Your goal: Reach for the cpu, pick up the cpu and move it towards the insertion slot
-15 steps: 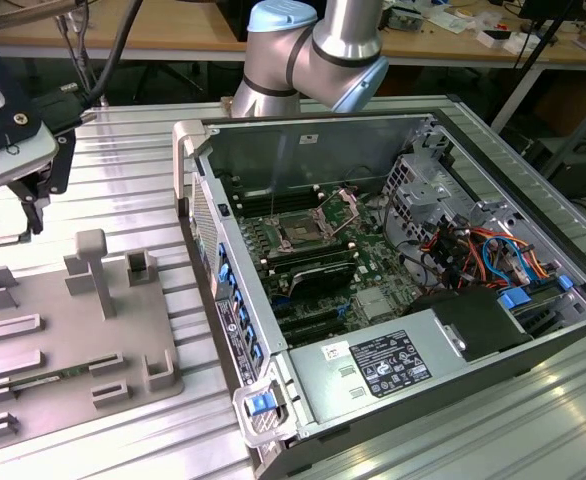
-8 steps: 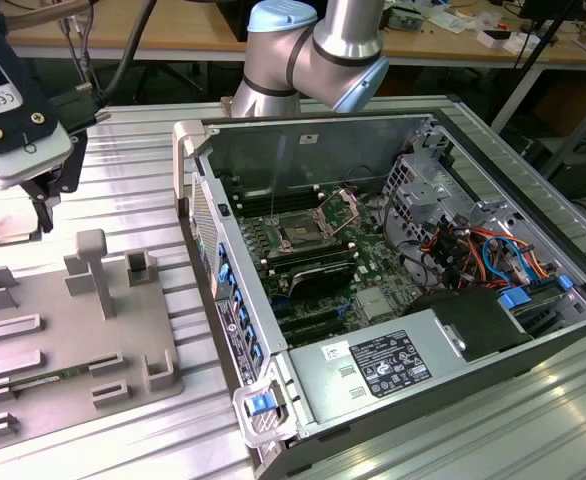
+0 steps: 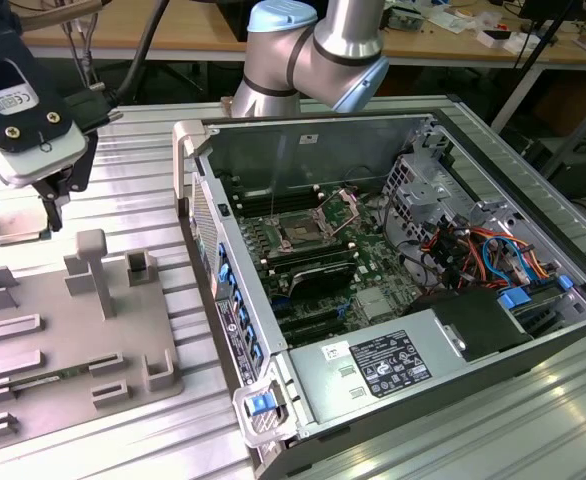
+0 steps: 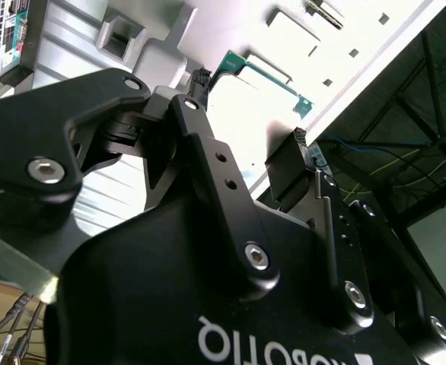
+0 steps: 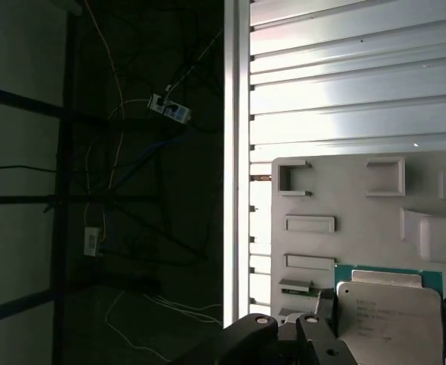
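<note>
Hand (image 4: 250, 106) straddles cpu (image 5: 394, 323), squared to chip edges since flat part offers no other grip. Pinching it, not merely spread. Cpu outside computer case (image 3: 313, 150), well apart, on the exterior view's left. Insertion slot (image 3: 301, 232) inside case, bracket (image 3: 345, 205) flipped open, socket bared to receive chip.

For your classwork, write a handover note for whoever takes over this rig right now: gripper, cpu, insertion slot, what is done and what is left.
Gripper: closed on the cpu, holding it above the table.
Cpu: held outside the computer case, at the exterior view's left, gripped.
Insertion slot: inside the case, empty.
Done: the reach and pick-up are complete.
Left: the move towards the slot.
</note>
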You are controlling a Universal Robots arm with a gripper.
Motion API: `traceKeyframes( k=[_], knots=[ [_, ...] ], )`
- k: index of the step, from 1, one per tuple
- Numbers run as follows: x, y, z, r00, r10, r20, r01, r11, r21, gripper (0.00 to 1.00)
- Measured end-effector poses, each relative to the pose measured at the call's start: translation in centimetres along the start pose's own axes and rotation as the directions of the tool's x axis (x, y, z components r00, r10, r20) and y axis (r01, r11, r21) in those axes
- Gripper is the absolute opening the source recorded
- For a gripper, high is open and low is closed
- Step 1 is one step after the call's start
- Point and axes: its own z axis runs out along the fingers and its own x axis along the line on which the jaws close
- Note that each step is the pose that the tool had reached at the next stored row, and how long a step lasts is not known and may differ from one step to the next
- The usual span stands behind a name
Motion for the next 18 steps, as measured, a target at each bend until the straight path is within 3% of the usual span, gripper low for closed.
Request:
traceKeyframes(
  k=[18],
  knots=[
    [-2.04, -0.05, -0.05, 1.0, 0.0, 0.0001, 0.0, 1.0, 0.0, 0.55]
  ],
)
